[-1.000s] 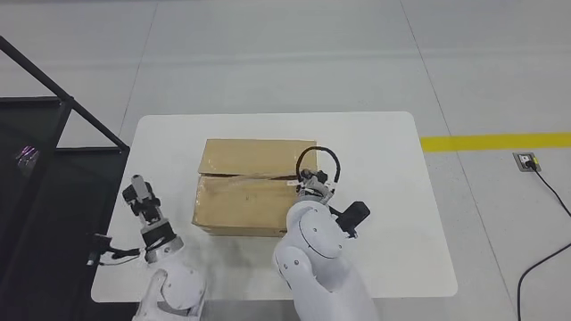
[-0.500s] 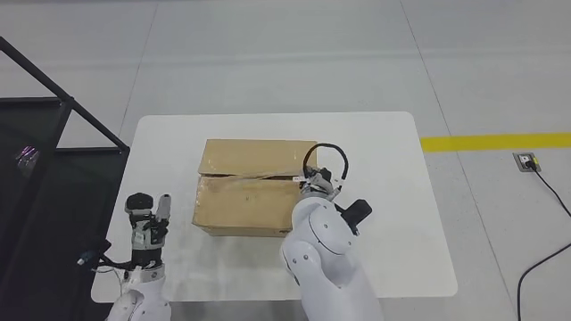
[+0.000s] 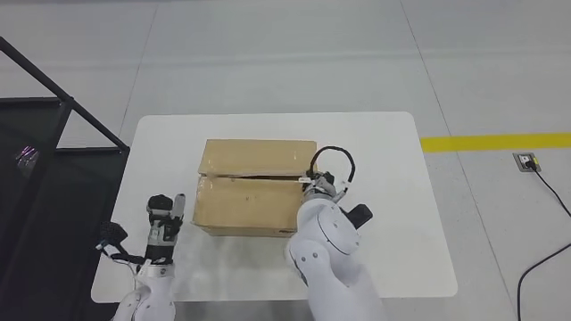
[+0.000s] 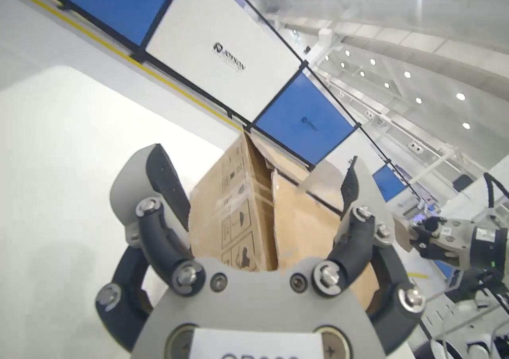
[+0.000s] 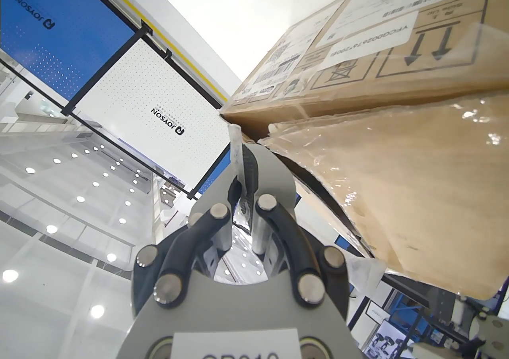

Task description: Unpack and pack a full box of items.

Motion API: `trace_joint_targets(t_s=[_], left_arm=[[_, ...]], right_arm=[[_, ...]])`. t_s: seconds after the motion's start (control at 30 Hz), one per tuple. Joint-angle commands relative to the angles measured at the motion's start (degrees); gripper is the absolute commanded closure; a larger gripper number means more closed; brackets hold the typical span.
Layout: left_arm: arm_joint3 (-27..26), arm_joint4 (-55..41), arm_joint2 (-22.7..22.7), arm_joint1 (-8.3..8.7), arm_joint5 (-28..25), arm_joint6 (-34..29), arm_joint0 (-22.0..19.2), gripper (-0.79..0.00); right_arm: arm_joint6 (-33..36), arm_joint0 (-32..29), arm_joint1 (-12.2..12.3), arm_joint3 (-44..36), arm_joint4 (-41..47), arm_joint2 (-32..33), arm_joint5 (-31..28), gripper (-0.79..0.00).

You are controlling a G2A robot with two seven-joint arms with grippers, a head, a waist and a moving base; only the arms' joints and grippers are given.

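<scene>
White table (image 3: 393, 143): cardboard box (image 3: 254, 192) (flaps parted), right gripper (image 5: 243, 169) pinching tape (image 5: 234, 138).

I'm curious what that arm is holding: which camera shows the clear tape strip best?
The right wrist view: the tape strip stands up close, pinched in the right gripper beside the box. The top view shows it as a pale speck. In the left wrist view it is too far off to tell.

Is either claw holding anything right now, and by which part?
The right claw pinches the tape by its free end, beside the seam of the box. The left claw is open and holds nothing.
</scene>
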Motion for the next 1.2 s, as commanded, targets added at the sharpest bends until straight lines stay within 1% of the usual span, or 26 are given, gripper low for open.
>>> trace_joint_targets(t_s=[0.0, 0.1, 0.2, 0.47, 0.53, 0.6, 0.73, 0.87, 0.93, 1.0, 1.07, 1.17], left_arm=[[0.31, -1.57, 0.13, 0.28, -2.98, -4.47, 0.28, -0.785], [0.27, -1.04, -0.02, 0.67, -5.34, -7.66, 0.61, -0.785], [0.14, -0.07, 0.45, 0.9, -7.55, -8.89, 0.82, -0.785], [-0.78, 2.36, 1.57, 1.43, -12.49, -10.52, 1.41, -0.785], [-0.77, 2.87, 1.52, 1.53, -12.57, -10.12, 1.46, -0.785], [-1.07, 4.05, 1.27, 1.54, -11.48, -8.14, 1.59, -0.785], [-1.54, 4.55, 0.7, 1.39, -9.5, -2.3, 1.52, -0.785], [-4.06, 4.56, 0.27, 1.31, -10.03, 2.76, 2.22, -0.785], [-6.09, 4.42, -0.04, 1.19, -9.6, 6.1, 2.36, -0.785], [-7.8, 6.3, -0.25, 1.06, -7.66, 9.38, 2.22, -0.785], [-8.74, 10.82, -0.05, 0.92, -4.18, 12.6, 1.47, -0.785], [-8.81, 14.3, 1.24, 0.75, -0.36, 13.25, -0.1, -0.785]], right_arm=[[-1.23, 0.39, -0.12, 0.07, 1.65, 0.35, 0.5, 0.0], [-3.94, 1.19, -0.37, 0.35, 3.36, 0.64, 1.72, 0.0], [-6.72, 2.0, -0.65, 0.51, 4.46, 0.53, 2.81, 0.0], [-12.13, 3.55, -1.1, 1.09, 4.39, -0.73, 3.34, 0.0], [-12.64, 4.05, -1.24, 1.34, 4.7, -0.73, 3.27, 0.0], [-12.34, 4.32, -1.38, 0.82, 5.54, -0.5, 2.29, 0.0], [-12.34, 4.32, -1.38, 0.82, 5.54, -0.5, 2.29, 0.0], [-12.34, 4.32, -1.38, 0.82, 5.54, -0.5, 2.29, 0.0], [-10.94, 3.76, -1.26, 1.11, 5.97, 0.06, 2.26, 0.0], [-11.8, 4.22, -1.39, 1.35, 7.43, 0.8, 2.53, 0.0], [-12.73, 4.93, -1.61, 1.79, 9.25, 1.43, 3.1, 0.0], [-14.55, 6.43, -1.95, 2.9, 11.82, 2.69, 3.97, 0.0]])
